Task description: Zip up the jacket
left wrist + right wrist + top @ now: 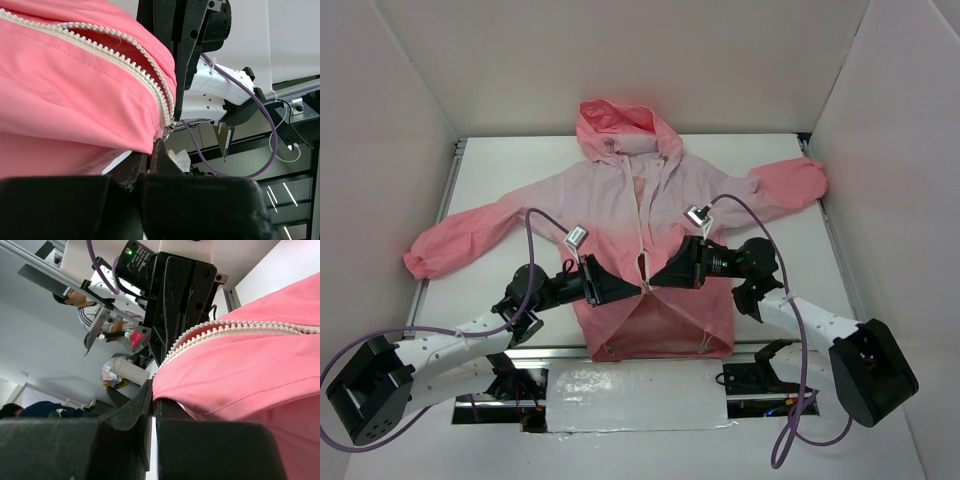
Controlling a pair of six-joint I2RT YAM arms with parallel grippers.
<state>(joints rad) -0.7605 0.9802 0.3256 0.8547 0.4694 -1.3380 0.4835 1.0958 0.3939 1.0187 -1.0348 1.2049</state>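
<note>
1. Grippers are meeting nose to nose low on the front of the jacket [620, 200]. The left gripper [152, 156] is pinching shut right under the slider [169, 129], on the pull tab or the cloth edge; I cannot tell which.
2. The right gripper [152, 401] is clamping a fold of pink cloth just beside the zipper [235, 329] teeth, opposite the left.
3. The jacket is lying spread on the white table [520, 165] with its lower front lifted off it, hood [620, 125] far and hem [660, 340] near. The two rows of teeth are spreading apart from the slider.
4. Judging by this, the pull is only beginning, with most of the front waiting to be closed.
5. The next move is calling for one gripper drawing the slider toward the hood while the other is holding the lower cloth taut, so the thin fabric is not catching in the teeth.
6. No container is showing in any view.
</note>
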